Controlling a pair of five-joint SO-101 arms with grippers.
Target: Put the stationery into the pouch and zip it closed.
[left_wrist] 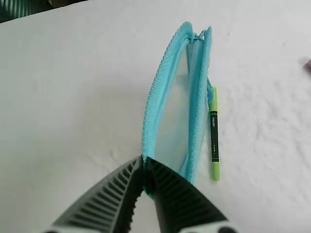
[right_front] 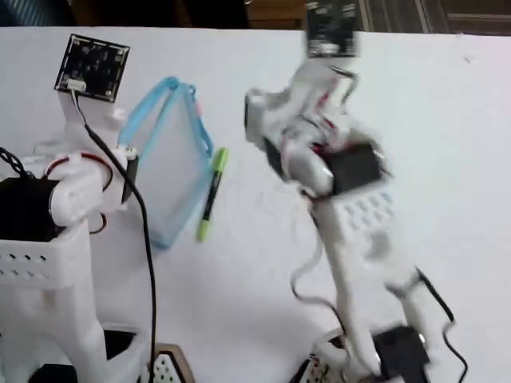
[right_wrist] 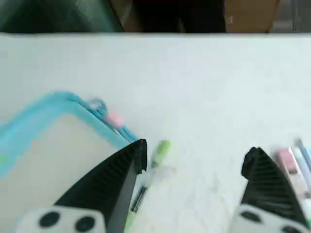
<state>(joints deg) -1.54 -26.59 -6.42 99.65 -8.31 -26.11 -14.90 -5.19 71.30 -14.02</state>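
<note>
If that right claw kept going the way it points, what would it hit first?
Most likely the bare white table, just beside the green pen; the open right gripper frames mostly tabletop, though depth is unclear.

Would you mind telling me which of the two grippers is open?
The right gripper, whose jaws stand wide apart over the table; the left gripper is pinched shut on the edge of the pouch.

The left gripper [left_wrist: 144, 164], at 9 o'clock in the high view, has its jaws pinched shut on the pouch [left_wrist: 172, 126] rim. The right arm [right_front: 351, 239] stretches from 5 toward 12 o'clock. The right gripper [right_wrist: 194, 158] has its jaws wide apart.
</note>
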